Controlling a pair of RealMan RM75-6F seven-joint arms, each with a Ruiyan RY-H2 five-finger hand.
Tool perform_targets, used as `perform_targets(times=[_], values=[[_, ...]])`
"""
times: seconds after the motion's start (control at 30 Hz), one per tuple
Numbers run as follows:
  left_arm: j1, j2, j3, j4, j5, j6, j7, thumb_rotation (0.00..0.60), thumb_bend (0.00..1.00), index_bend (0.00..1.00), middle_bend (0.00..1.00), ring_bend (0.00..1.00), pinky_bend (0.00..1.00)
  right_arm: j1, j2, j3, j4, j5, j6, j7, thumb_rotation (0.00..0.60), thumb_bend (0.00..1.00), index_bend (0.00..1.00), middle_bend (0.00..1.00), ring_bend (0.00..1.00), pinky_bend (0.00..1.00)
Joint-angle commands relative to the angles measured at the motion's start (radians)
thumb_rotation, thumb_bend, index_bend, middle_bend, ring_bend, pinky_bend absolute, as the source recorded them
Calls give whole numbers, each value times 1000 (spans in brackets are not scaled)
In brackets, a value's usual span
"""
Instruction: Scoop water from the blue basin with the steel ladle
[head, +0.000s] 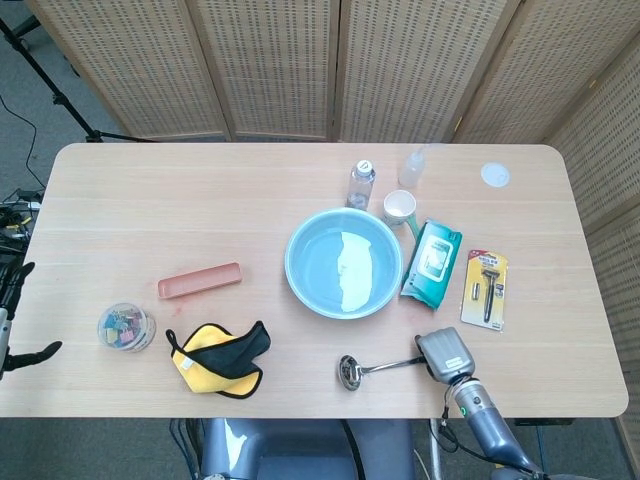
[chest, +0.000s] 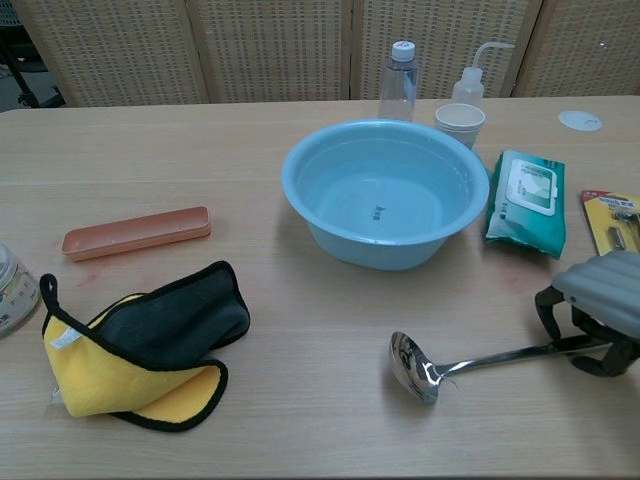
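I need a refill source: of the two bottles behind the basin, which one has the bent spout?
The squeeze bottle on the right, just behind the paper cup. The clear bottle left of it has a plain white cap instead.
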Motion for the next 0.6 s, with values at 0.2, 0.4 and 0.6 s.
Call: perform_targets(times=[0.2, 0.4, 0.6], values=[[-1, -2, 1, -1, 0, -2, 6, 600, 0, 0, 0, 0, 0, 0, -7, -8, 30, -25, 8, 51, 600, 340, 530, 906, 835, 1000], [-1, -2, 0, -2, -1, -3, 7, 600, 0, 0, 0, 0, 0, -3, -12, -10, 51, -51, 15, 99, 600, 568, 661, 916, 842, 1000], [-3, -2, 1, -2, -1, -8, 8, 600, 0, 0, 0, 0, 0, -8, 11, -12, 41, -94, 30, 165, 600, 740, 710, 916, 842, 1000]])
